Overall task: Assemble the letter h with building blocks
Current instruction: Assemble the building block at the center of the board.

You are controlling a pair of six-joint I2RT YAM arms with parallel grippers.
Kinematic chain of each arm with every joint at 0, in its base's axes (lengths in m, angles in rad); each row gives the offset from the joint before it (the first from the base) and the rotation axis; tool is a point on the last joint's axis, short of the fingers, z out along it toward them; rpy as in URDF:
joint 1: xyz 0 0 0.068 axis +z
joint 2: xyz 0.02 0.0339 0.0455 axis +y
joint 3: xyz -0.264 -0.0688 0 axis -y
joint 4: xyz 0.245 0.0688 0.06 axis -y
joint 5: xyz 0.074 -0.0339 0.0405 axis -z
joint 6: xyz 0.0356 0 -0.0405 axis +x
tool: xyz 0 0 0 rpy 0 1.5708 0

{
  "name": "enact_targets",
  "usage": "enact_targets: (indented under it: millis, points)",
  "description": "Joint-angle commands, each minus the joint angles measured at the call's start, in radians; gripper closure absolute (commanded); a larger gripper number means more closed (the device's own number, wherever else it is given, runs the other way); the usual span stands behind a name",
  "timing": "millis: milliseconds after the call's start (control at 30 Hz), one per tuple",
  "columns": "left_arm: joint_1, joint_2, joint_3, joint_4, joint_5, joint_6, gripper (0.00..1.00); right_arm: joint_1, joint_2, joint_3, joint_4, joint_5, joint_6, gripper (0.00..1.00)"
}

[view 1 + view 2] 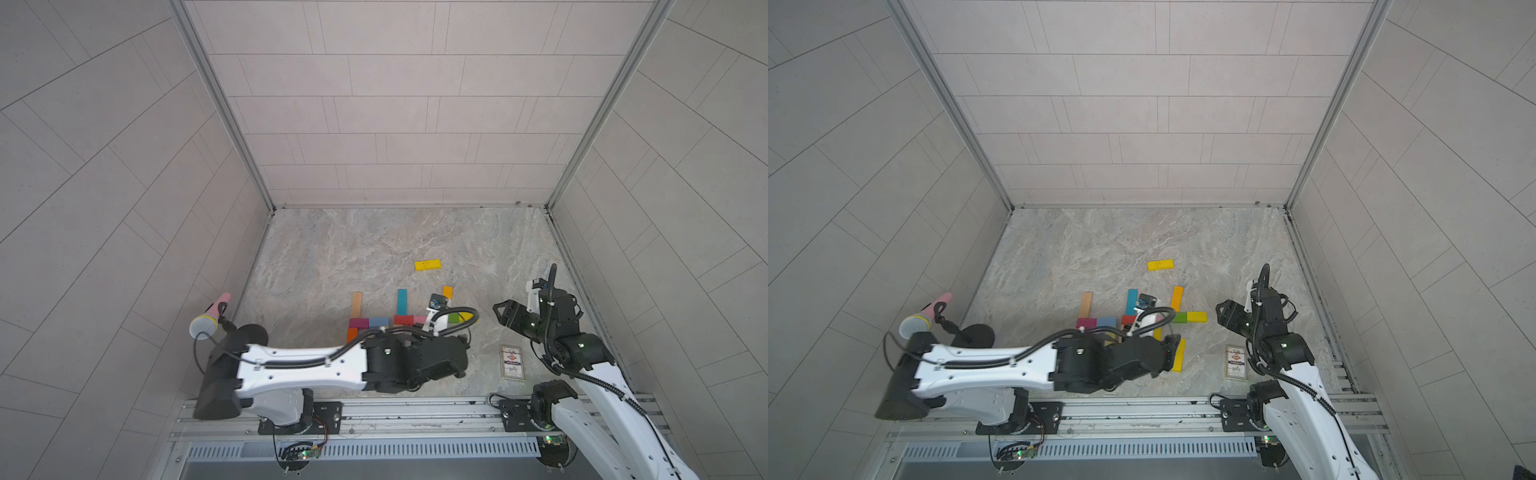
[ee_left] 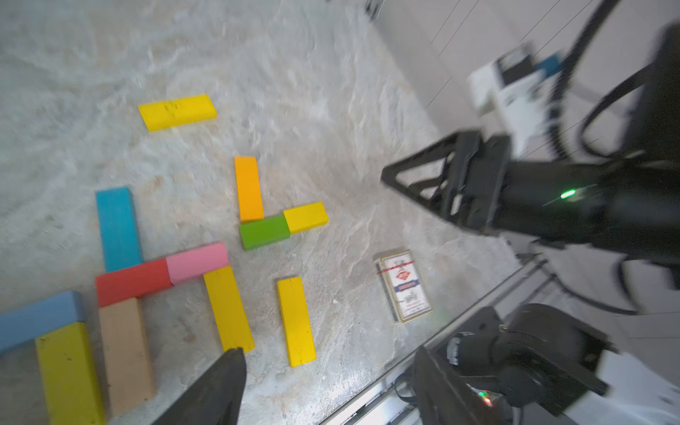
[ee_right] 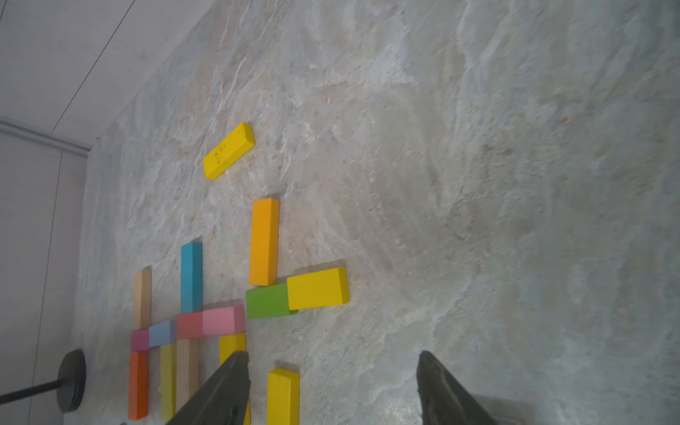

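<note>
Right gripper (image 1: 500, 311), jaws spread and empty, hangs beside the building blocks (image 1: 402, 302) in both top views: flat, painted wooden bars lying on the marbled table (image 1: 374, 249), near its front edge. Left wrist view: the left gripper (image 2: 327, 353) gapes empty near a long yellow block (image 2: 296, 321). Right wrist view: the orange block (image 3: 264, 242) runs lengthwise toward the back wall, its end meeting a crosswise green block (image 3: 268, 301).

You see a yellow block (image 1: 427, 265), an orange block (image 2: 248, 188), a green block (image 2: 264, 232), a grey-veined desk (image 1: 332, 249), and a white card box (image 1: 511, 362) printed red and blue
</note>
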Motion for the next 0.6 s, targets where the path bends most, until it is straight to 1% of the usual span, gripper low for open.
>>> enact_targets:
  millis: [0, 100, 133, 167, 200, 233, 300, 400, 567]
  points:
    - [0.001, -0.186, -0.136, -0.031, -0.098, 0.129, 0.17, 0.147, -0.036, -0.023, -0.085, 0.035, 0.039, 0.27]
    - [0.002, -0.417, -0.249, -0.052, -0.132, 0.152, 0.09, 0.377, -0.047, -0.041, -0.118, 0.19, 0.109, 0.27]
    - [0.001, -0.501, -0.279, -0.068, -0.142, 0.156, 0.01, 0.458, -0.041, -0.05, -0.123, 0.242, 0.146, 0.27]
    - [0.001, -0.563, -0.302, -0.078, -0.148, 0.156, 0.0, 0.523, -0.031, -0.062, -0.121, 0.279, 0.179, 0.26]
    - [0.002, -0.63, -0.329, -0.08, -0.159, 0.197, 0.0, 0.594, -0.011, -0.075, -0.114, 0.318, 0.219, 0.26]
    - [0.002, -0.688, -0.355, -0.087, -0.168, 0.21, 0.0, 0.657, 0.013, -0.089, -0.102, 0.354, 0.259, 0.26]
    - [0.002, -0.784, -0.393, -0.099, -0.181, 0.23, 0.0, 0.756, 0.07, -0.114, -0.055, 0.402, 0.319, 0.27]
    - [0.002, -0.881, -0.429, -0.119, -0.185, 0.253, 0.0, 0.857, 0.166, -0.119, 0.019, 0.456, 0.381, 0.28]
    - [0.002, -0.957, -0.432, -0.178, -0.21, 0.28, 0.0, 0.923, 0.344, -0.056, 0.105, 0.486, 0.403, 0.29]
